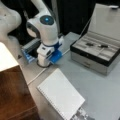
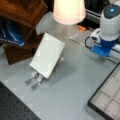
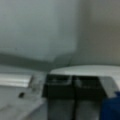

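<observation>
The gripper (image 3: 74, 87) fills the near middle, its two dark blocky fingers (image 3: 58, 87) pressed side by side with only a thin seam between. A curved white edge (image 3: 85, 70) lies just beyond them, over the dull grey tabletop (image 3: 37, 30). A blue plastic piece (image 3: 111, 107) sits near right.

In a front view the notebook (image 1: 61, 96) lies on the table (image 1: 100, 87) toward the bottom, the open box (image 1: 96, 53) stands at the right with its lid up behind it, and the arm (image 1: 46, 37) stands at the left, further back.
</observation>
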You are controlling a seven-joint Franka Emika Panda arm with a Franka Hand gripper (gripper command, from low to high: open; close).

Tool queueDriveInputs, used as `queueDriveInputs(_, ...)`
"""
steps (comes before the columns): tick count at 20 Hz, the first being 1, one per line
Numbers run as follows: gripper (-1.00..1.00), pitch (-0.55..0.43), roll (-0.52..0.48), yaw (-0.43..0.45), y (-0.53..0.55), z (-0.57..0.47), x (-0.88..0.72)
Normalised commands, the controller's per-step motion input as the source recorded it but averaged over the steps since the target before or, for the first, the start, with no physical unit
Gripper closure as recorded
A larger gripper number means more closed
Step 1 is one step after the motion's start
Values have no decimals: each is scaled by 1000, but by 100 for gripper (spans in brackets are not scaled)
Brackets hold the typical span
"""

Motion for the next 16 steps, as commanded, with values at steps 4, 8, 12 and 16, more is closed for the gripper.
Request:
queueDriveInputs(4, 100, -669, 79, -60, -173, -561, -1000)
queueDriveInputs(8, 100, -632, 76, -50, -195, -588, -1000)
queueDriveInputs(12, 100, -584, 79, -55, -156, -519, -1000)
queueDriveInputs(16, 100, -539, 88, -59, -114, -377, -1000)
